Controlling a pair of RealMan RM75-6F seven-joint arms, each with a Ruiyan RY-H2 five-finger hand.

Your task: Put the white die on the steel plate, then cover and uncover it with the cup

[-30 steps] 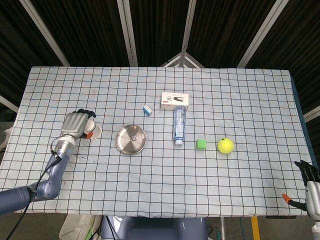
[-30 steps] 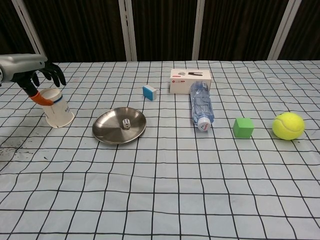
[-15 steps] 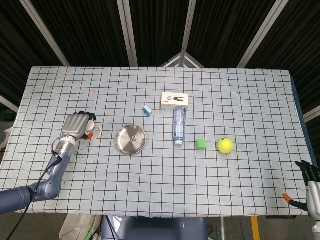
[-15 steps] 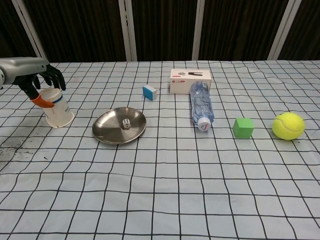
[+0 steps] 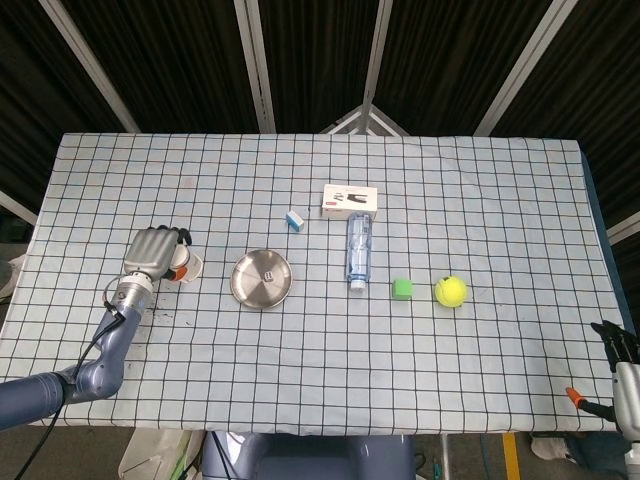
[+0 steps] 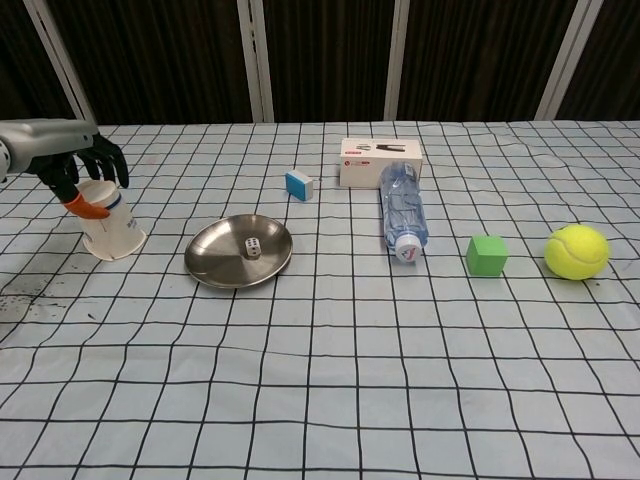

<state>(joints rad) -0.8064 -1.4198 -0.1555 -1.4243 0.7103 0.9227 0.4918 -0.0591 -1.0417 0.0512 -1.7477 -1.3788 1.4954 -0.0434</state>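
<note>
**benchguy:** Looking at the left hand first: it sits at the left side of the white paper cup, fingers curled down over the rim on the far side and the orange-tipped thumb against the near side. So it's got the cup in its grip. The cup stands mouth-down on the checked tablecloth, left of the steel plate and apart from it.

**gridfan:** And the die?

**benchguy:** The white die is already lying in the plate, close to the middle, nothing over it. From the head view you mostly just see the plate as a shiny disc.

**gridfan:** Right hand doing anything?

**benchguy:** The right hand only pokes into the head view at the bottom right corner, over the table's near right corner. Dark fingertips and an orange thumb tip show, but I can't tell whether it's spread or curled.

**gridfan:** Other stuff?

**benchguy:** A blue-and-white eraser sits behind the plate, and a white box has a water bottle lying just in front of it, cap toward the camera. Then there's a green cube and a tennis ball further right.
</note>
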